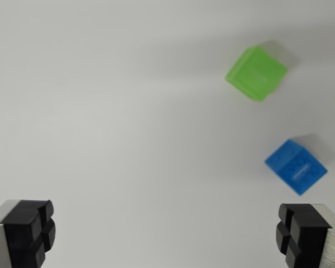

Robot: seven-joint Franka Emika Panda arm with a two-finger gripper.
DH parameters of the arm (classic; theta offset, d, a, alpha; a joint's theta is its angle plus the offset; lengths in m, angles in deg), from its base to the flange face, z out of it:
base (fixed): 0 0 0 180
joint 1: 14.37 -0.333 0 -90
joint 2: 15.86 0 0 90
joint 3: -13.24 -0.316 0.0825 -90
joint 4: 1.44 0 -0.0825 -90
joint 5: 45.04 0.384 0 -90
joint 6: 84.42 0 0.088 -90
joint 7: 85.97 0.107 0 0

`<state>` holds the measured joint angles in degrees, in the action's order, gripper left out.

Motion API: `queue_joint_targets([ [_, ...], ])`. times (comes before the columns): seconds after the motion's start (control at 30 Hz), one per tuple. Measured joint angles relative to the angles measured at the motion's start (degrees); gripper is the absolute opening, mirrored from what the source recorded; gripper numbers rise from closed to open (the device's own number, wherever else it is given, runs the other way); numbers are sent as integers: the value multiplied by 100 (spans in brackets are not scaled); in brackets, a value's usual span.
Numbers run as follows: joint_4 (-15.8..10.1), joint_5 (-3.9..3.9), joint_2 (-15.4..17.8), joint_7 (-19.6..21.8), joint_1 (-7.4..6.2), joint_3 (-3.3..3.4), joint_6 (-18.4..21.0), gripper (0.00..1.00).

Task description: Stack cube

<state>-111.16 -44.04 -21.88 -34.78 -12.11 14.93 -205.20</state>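
While the gripper (pixel 164 234) is hovering jaws wide apart, holding nothing, green cube (pixel 256 73) and blue cube (pixel 296 166) are sitting apart on the white table (pixel 111 123).

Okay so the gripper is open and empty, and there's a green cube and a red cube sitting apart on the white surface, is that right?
Not quite: the second cube is blue, not red. The wrist view shows the green cube and the blue cube sitting apart on the white surface, and the gripper is open and empty.

Empty, wide-spread end effector (pixel 166 237); green cube (pixel 256 73) beyond blue cube (pixel 296 166).
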Motion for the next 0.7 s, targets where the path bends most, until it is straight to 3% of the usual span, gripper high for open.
queue_joint_targets([
  [0.7,-63,1,-459,441,72,147,-416,100],
])
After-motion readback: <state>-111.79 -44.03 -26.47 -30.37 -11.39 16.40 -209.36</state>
